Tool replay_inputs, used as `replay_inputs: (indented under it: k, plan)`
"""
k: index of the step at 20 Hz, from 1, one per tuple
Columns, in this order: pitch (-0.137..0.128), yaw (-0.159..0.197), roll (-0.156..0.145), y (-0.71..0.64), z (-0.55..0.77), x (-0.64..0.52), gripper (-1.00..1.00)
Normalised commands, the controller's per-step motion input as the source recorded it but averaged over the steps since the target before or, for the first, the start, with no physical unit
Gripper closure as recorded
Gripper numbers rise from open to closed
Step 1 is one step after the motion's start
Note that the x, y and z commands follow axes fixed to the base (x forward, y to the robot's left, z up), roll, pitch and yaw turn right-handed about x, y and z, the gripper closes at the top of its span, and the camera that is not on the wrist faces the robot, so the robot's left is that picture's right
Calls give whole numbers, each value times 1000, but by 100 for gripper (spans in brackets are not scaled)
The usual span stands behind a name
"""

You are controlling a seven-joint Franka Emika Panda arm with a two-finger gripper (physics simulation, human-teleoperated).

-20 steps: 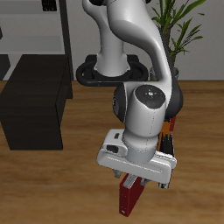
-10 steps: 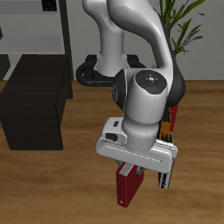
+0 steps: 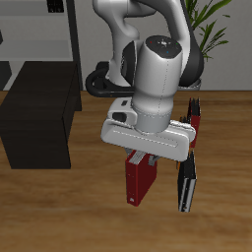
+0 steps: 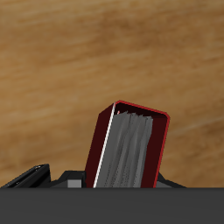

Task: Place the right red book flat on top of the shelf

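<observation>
The jaws point(image 3: 145, 156) are clenched on the red book point(image 3: 139, 179), which hangs below the arm's white hand, clear of the desk point(image 3: 59, 212) as far as the exterior view lets one judge. The book is held upright by its upper end, its long side running down toward the desk's front edge and leaning slightly. In the wrist view the red book point(image 4: 129, 149) fills the middle: a dark red cover wraps around a pale grey-white page block, and the wood grain of the desk point(image 4: 79, 61) lies well behind it, out of contact. The fingers themselves are mostly hidden by the hand's housing in the exterior view, so only the top of the book disappears into them. Just beside the held book, a slimmer book point(image 3: 184, 183) with a dark edge stands upright on the desk, and another red one point(image 3: 195, 110) stands behind it, partly covered by the arm. A sliver of a dark object point(image 4: 29, 178) shows in the wrist view next to the held book; what it is cannot be told from there. The shelf point(image 3: 39, 113), a low black box with a flat top, sits well apart from the book, farther back on the desk. Behind it rises a grey rack point(image 3: 51, 30), and a plant point(image 3: 207, 25) stands at the back beyond the arm.
</observation>
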Motion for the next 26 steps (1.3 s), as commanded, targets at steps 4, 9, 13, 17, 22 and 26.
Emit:
replay_inputs:
  k: [4, 9, 13, 17, 22, 26]
  plan:
    - [-58, 4, 16, -174, 444, -451, 100]
    - [-14, 26, 0, -224, 220, -596, 100]
    - [-66, 42, 5, -226, 400, -642, 100]
    - [-36, 63, 12, -128, 377, -691, 100]
    - [-27, 29, 25, -31, 266, -537, 100]
    - [-16, 22, 32, 1, 173, -692, 100]
